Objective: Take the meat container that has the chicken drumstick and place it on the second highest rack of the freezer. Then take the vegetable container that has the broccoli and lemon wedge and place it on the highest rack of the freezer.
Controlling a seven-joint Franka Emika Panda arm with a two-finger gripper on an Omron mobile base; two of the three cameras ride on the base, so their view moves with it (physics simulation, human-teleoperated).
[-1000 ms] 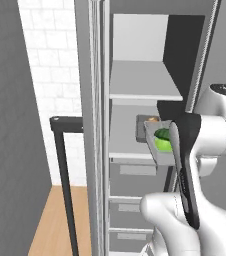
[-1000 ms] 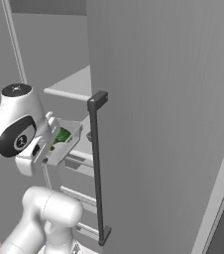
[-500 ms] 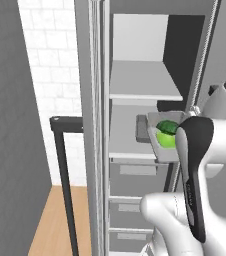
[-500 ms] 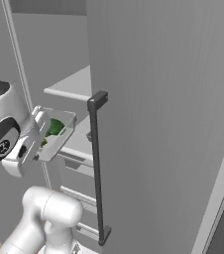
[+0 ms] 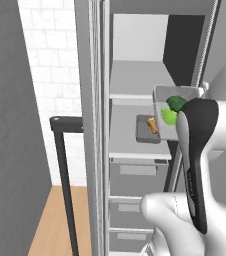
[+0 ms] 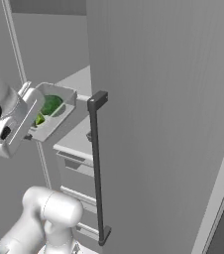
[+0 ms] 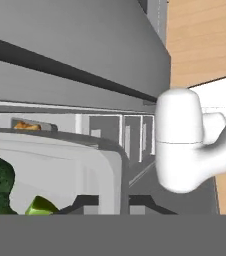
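Gripper [image 7: 105, 202]: clamped on tray [image 5: 177, 95] rim.
Tray: holds broccoli [image 5: 175, 103], lemon [image 5: 168, 116] (raised beside top shelf [image 5: 135, 80]).
Drumstick [image 5: 152, 125]: on lower shelf [image 5: 130, 142].

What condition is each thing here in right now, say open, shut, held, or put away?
Freezer: door open.
Meat container: resting on the second highest rack, chicken drumstick inside.
Vegetable container: held up by the tool, broccoli and lemon wedge inside.
Tool: shut on vegetable container.

broccoli [image 5: 174, 103] and lemon wedge [image 5: 168, 116] in tray [image 5: 177, 92], chicken drumstick [image 5: 152, 125] on rack behind
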